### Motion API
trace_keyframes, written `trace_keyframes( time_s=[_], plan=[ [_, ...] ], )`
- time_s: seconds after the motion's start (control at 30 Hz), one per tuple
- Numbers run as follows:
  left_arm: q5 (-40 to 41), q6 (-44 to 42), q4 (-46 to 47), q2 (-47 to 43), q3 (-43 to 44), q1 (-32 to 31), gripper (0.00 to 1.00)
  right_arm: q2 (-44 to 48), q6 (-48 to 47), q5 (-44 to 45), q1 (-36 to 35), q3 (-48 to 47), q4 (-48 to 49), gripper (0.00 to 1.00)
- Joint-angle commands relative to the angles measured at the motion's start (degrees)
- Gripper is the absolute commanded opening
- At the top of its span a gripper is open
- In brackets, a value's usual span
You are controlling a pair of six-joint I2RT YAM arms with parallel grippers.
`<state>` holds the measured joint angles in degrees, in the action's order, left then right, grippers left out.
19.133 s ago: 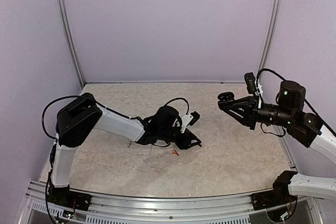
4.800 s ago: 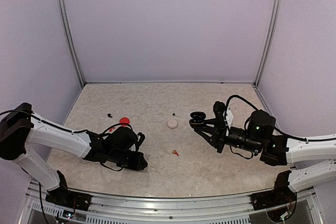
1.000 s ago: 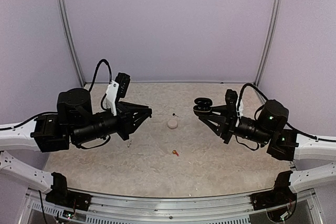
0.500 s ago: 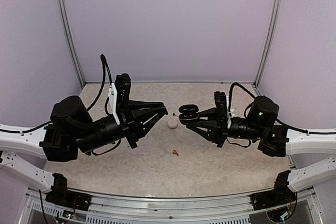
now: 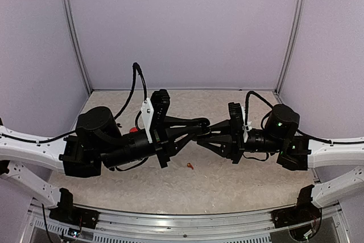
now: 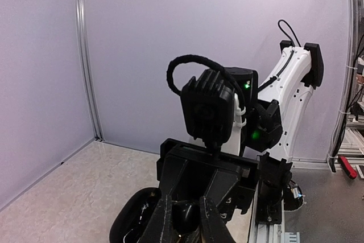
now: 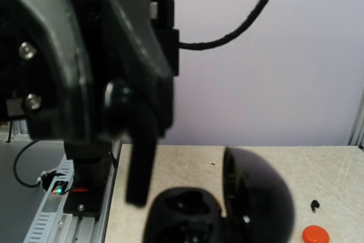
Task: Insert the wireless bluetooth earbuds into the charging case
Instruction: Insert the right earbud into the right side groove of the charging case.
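My left gripper [image 5: 196,122] is raised over the table's middle, shut on a black earbud [image 6: 190,213] between its fingertips. My right gripper [image 5: 206,135] faces it, shut on the open black charging case [image 7: 185,214], whose lid [image 7: 259,197] stands up on the right. In the left wrist view the case [image 6: 133,220] sits just left of and below my fingers. In the right wrist view a left finger [image 7: 139,166] hangs just above the case's left rim. A red-orange earbud [image 5: 189,165] lies on the table below the grippers.
A red round case [image 5: 132,130] shows behind the left arm and also in the right wrist view [image 7: 314,234]. A tiny black bud [image 7: 314,204] lies near it. Purple walls enclose the marbled table [image 5: 256,180].
The left arm has risen, the right has swung inward, and their grippers, apart before, now meet over the table's middle. The left gripper's tip has come right up to the open case.
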<state>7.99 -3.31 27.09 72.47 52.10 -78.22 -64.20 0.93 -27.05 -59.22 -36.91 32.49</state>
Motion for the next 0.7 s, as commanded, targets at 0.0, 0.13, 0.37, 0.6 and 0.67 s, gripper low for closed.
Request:
trace_keyframes(
  time_s=[0.0,0.13,0.37,0.6,0.67],
  plan=[
    [-0.34,-1.01,2.35,1.28,2.04,-0.36,0.08,-0.61,-0.35,-0.73,-0.99,-1.85,1.44,0.0],
    [-0.19,-1.22,2.2,2.01,2.35,-0.27,0.07,-0.7,-2.24,-0.55,-1.42,-1.94,1.26,0.0],
    [0.23,-1.0,1.39,2.74,2.46,0.09,0.07,-0.4,-3.07,-0.55,-1.93,-2.09,0.74,0.0],
    [0.88,-0.63,-0.01,2.79,2.16,0.43,0.06,-0.13,-3.39,-0.64,-2.21,-2.03,1.07,0.0],
    [1.28,-0.43,-0.21,2.64,1.91,0.52,0.06,-0.03,-3.46,-0.64,-2.22,-1.94,1.17,0.0]
  ],
)
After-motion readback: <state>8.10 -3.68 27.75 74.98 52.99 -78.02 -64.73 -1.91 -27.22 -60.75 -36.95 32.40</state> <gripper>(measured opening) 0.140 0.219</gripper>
